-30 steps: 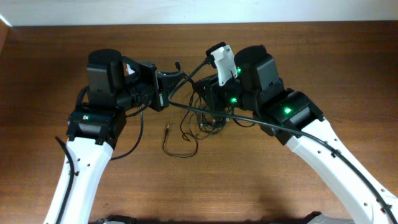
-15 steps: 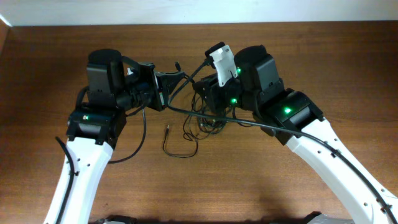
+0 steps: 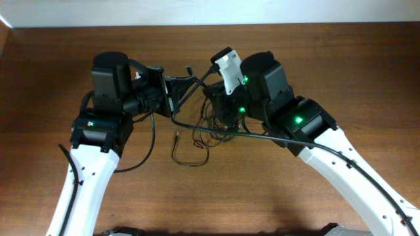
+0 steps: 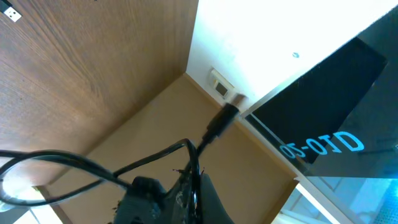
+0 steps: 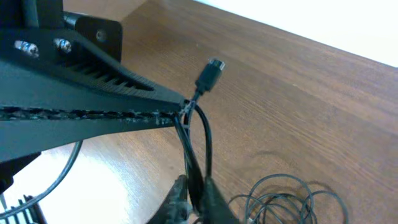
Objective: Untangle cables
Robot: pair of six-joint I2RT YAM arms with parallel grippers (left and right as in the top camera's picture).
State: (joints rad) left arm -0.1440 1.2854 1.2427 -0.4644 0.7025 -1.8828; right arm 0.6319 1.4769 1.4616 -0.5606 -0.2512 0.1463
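Note:
The thin black cables (image 3: pixel 211 128) lie as a tangle of loops on the table between the arms. One loose loop with a plug end (image 3: pixel 186 155) lies in front. My left gripper (image 3: pixel 188 81) is shut on a cable strand just below its plug (image 5: pixel 210 67). The left wrist view shows the strand pinched between the fingers (image 4: pixel 194 190), with the plug (image 4: pixel 221 121) sticking out. My right gripper (image 5: pixel 194 190) is shut on the same strand a short way below, above the coils (image 5: pixel 283 198). In the overhead view it (image 3: pixel 213 93) sits close beside the left gripper.
A thicker black arm cable (image 3: pixel 216 128) runs across the tangle from the right gripper's camera and back along the right arm. The wooden table (image 3: pixel 341 59) reaches back to a white wall. A wall socket (image 4: pixel 219 87) shows in the left wrist view.
My right arm has shifted left and a little towards the front, closer to the left gripper. The thick arm cable moved with it. The left arm has stayed put.

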